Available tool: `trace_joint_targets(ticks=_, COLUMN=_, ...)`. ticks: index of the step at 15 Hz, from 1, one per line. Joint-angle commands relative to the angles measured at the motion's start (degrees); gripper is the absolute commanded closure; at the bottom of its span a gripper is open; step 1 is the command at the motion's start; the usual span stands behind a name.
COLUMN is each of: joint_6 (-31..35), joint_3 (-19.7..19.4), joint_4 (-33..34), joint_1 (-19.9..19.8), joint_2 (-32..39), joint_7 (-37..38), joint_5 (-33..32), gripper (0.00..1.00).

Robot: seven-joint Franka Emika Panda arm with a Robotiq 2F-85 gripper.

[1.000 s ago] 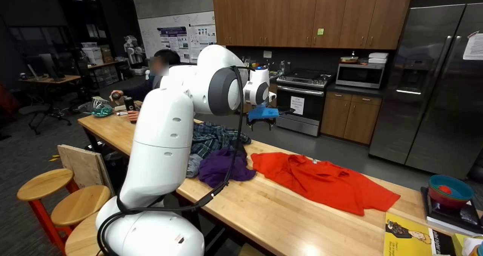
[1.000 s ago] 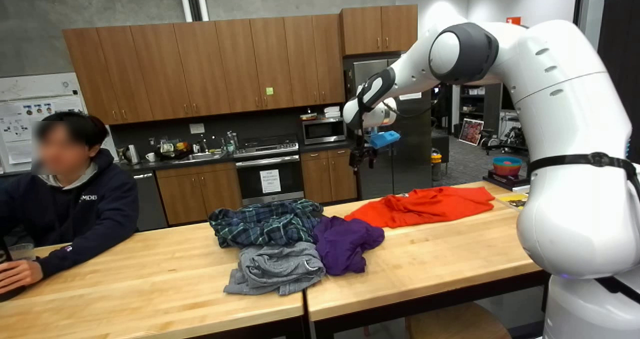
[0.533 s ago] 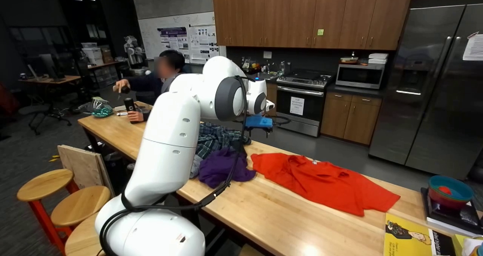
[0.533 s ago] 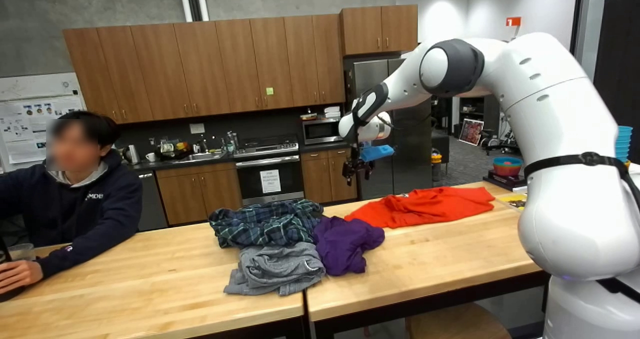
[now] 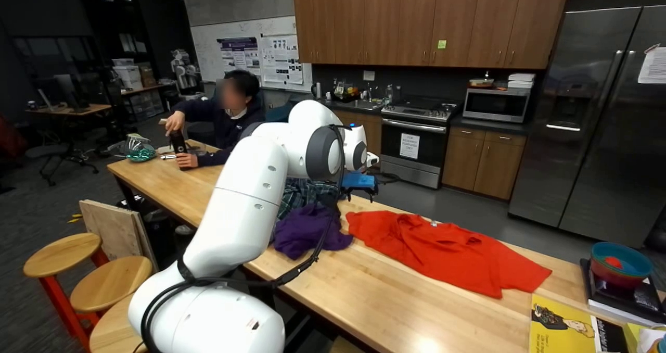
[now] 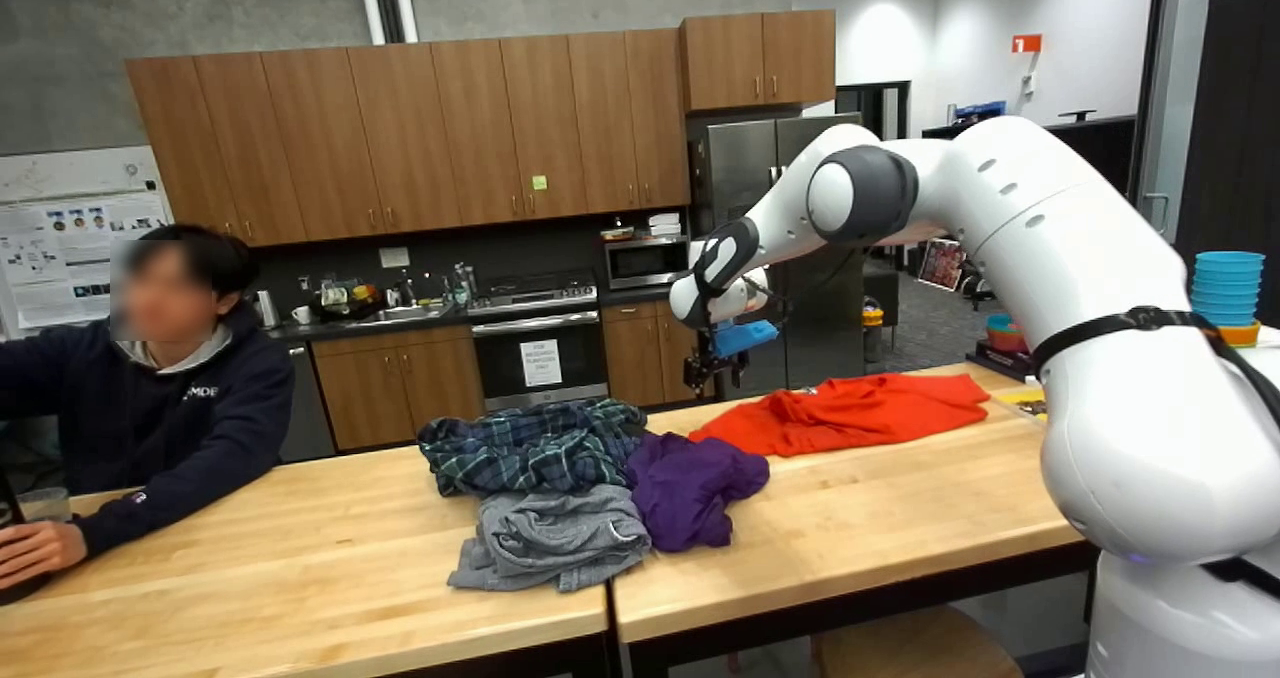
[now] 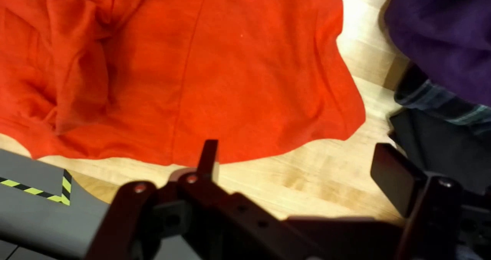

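Pincer (image 7: 296, 159) spread, aimed down | arm (image 6: 1075, 223) arched | red shirt (image 7: 249, 79) below

1. The wrist view's edges are cutting off the red shirt (image 7: 245, 68) and the purple cloth (image 7: 445, 33), which is hiding part of the plaid shirt (image 7: 441, 99).
2. That view's bottom edge is cropping the claw (image 7: 297, 168).
3. In an exterior view, the arm (image 5: 234, 207) is hiding most or all of the gray cloth (image 6: 560, 538).
4. Blurring is masking the man's face (image 6: 165, 293) in both exterior views.
5. In an exterior view, the posters (image 5: 281, 59) are showing too small for reading.
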Motion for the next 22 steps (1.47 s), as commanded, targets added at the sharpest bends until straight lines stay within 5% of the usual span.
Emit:
trace_joint_targets(ticks=1, joint_6=-4.3, joint_3=-1.8, joint_4=7.5, joint_1=1.9, joint_2=4.9, joint_7=2.5, joint_5=-2.0, gripper=0.00)
trace_joint_targets(ticks=22, joint_6=-21.0, joint_3=2.5, joint_4=24.3, joint_1=1.1, joint_2=17.7, joint_7=-4.8, joint_5=0.6, gripper=0.05)
